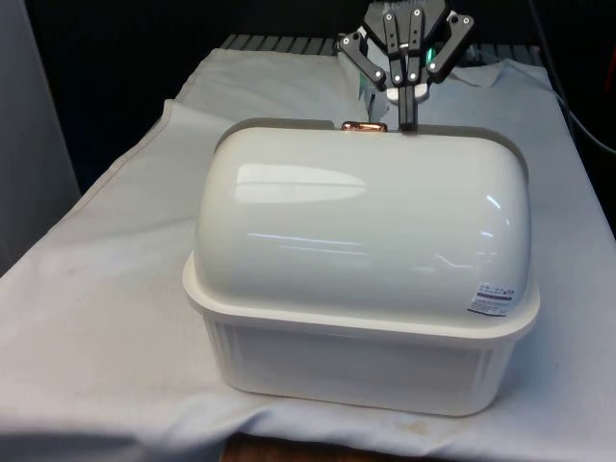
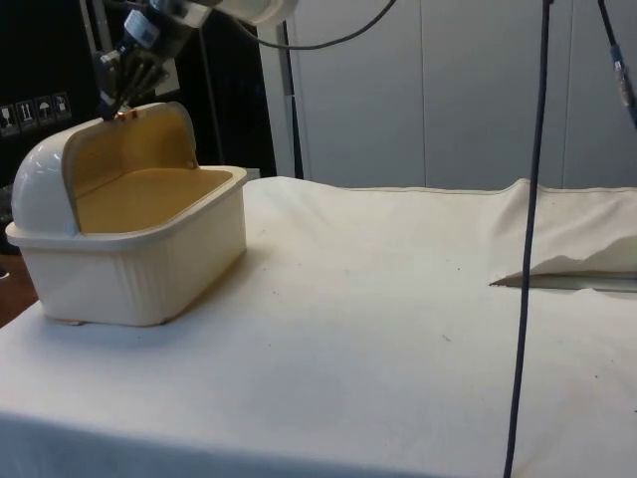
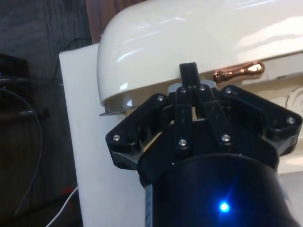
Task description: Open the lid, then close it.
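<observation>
A cream bread box [image 1: 356, 356] stands on the white cloth with its back to the front view. Its domed roll-top lid [image 1: 366, 221] is rolled back, and in the side view the box [image 2: 139, 269] shows its open yellowish inside under the raised lid [image 2: 40, 179]. A small copper handle [image 1: 365, 126] sits on the lid's top edge. My gripper [image 1: 409, 120] is shut, its fingertips together against the lid's edge just beside the handle, on the front view's right of it. The wrist view shows the gripper [image 3: 188, 71] next to the handle [image 3: 238, 72], not around it.
The white cloth [image 2: 398, 329] stretches wide beside the box in the side view, with a raised fold [image 2: 567, 264] at its far side. A black cable [image 2: 528, 249] hangs down in front of that view. The box stands close to the table's front edge [image 1: 318, 443].
</observation>
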`<move>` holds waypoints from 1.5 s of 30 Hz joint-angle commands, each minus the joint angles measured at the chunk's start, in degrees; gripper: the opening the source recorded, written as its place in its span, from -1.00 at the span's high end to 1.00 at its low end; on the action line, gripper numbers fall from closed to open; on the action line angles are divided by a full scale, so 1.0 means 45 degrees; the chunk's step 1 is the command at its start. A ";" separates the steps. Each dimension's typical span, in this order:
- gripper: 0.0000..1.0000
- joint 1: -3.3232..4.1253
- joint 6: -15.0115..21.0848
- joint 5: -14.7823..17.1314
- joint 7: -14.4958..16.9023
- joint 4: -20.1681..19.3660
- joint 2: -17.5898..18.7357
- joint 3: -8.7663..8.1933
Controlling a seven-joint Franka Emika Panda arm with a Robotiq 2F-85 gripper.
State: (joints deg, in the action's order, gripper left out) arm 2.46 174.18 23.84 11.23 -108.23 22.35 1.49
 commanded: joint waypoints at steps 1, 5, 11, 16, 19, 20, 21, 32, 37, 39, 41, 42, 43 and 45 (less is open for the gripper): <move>1.00 0.0115 -0.0064 -0.0089 -0.0191 -0.0076 0.0064 -0.0216; 1.00 0.0051 -0.0089 -0.0064 -0.0204 -0.0051 0.0178 -0.0204; 1.00 -0.0025 -0.0153 -0.0025 -0.0318 -0.0013 0.0216 -0.0166; 1.00 -0.0064 -0.0153 0.0000 -0.0306 0.0013 0.0127 -0.0025; 1.00 -0.0025 -0.0331 -0.0025 -0.0497 -0.0216 0.0013 -0.0153; 1.00 -0.0038 -0.0369 -0.0013 -0.0509 -0.0267 -0.0038 -0.0140; 1.00 -0.0038 -0.0395 -0.0013 -0.0535 -0.0331 -0.0089 -0.0140; 1.00 -0.0089 -0.1222 0.0000 -0.0688 -0.1222 -0.0929 -0.0102; 1.00 -0.0127 -0.1579 0.0025 -0.0713 -0.1515 -0.1210 -0.0076; 1.00 -0.0140 -0.1732 0.0038 -0.0738 -0.1668 -0.1337 -0.0064; 1.00 -0.0153 -0.1986 0.0064 -0.0789 -0.1872 -0.1528 -0.0051; 1.00 -0.0166 -0.2075 0.0064 -0.0802 -0.1935 -0.1592 -0.0051; 1.00 -0.0153 -0.1986 0.0000 -0.0764 -0.1846 -0.1515 -0.0064; 1.00 -0.0166 -0.2266 0.0064 -0.0866 -0.2037 -0.1693 -0.0051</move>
State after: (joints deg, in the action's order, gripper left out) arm 1.78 164.32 23.84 7.56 -117.06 15.01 1.20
